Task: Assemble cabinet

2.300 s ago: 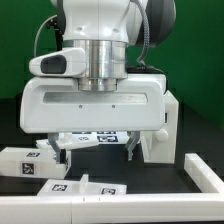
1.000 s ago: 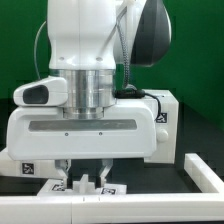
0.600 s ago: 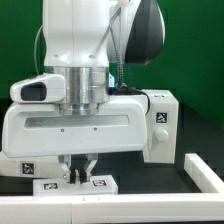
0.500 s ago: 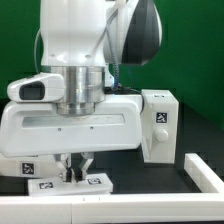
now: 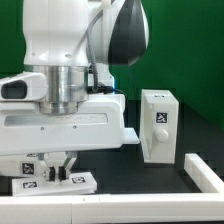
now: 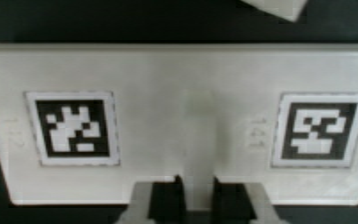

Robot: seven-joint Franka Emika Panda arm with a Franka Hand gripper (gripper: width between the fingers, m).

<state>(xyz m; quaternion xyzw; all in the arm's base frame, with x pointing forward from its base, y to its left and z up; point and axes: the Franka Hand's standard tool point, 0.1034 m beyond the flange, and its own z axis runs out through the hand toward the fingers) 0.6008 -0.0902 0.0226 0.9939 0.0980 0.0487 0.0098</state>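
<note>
A flat white cabinet slab (image 5: 82,183) with black-and-white tags lies low near the front rail, at the exterior view's left. My gripper (image 5: 60,172) points straight down onto it, and its dark fingers (image 5: 68,168) are closed on the slab's upright middle rib. In the wrist view the slab (image 6: 185,90) fills the picture with two tags. A thin strip of it sits between my fingers (image 6: 158,200), at my gripper (image 6: 197,196). A boxy white cabinet block (image 5: 160,125) with two tags stands apart at the exterior view's right.
A white rail (image 5: 120,211) runs along the front and turns back at the exterior view's right (image 5: 205,170). Another tagged white part (image 5: 24,168) lies just behind the held slab. A flat white edge (image 5: 130,135) shows behind my hand.
My gripper came down onto the slab, closed on it, and has moved toward the exterior view's left with the slab. The boxy block has not moved.
</note>
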